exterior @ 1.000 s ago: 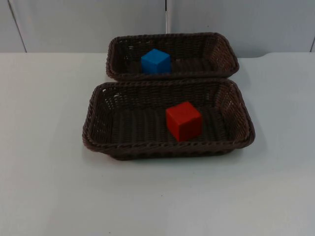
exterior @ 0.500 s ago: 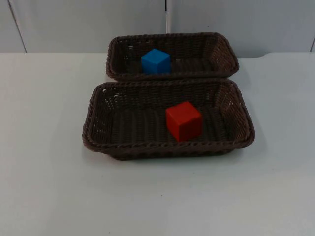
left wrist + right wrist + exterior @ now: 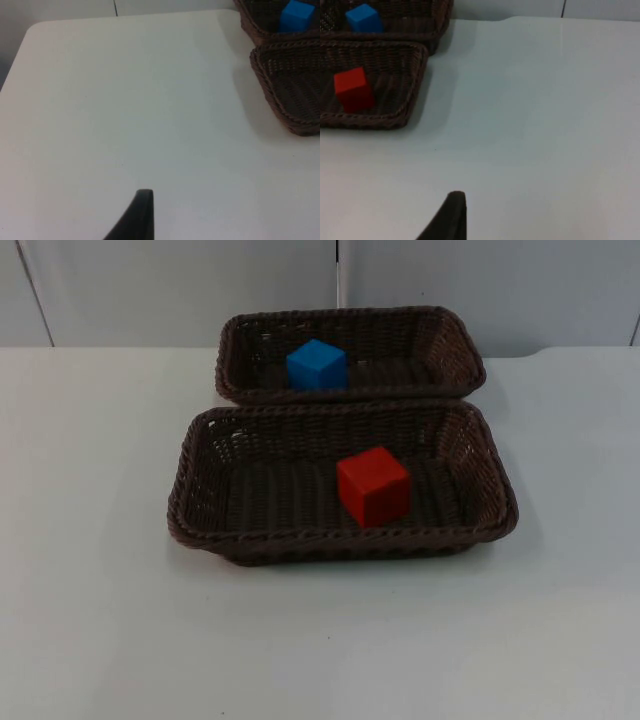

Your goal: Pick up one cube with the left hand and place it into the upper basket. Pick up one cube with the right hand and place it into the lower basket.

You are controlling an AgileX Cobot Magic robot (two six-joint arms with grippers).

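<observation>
Already the red cube (image 3: pixel 373 486) and blue cube (image 3: pixel 317 365) sit basketed, well apart from both fingers, whose state I cannot tell.

The left gripper (image 3: pixel 137 215) hung above bare table top, well off to the side of the baskets, and one black fingertip (image 3: pixel 142 200) of it stood in the left wrist view. The right gripper (image 3: pixel 450 215) hung likewise over open table on the other side, also well apart from the baskets, with a single dark fingertip (image 3: pixel 455 200) visible. The left arm waited while the right arm moved.
</observation>
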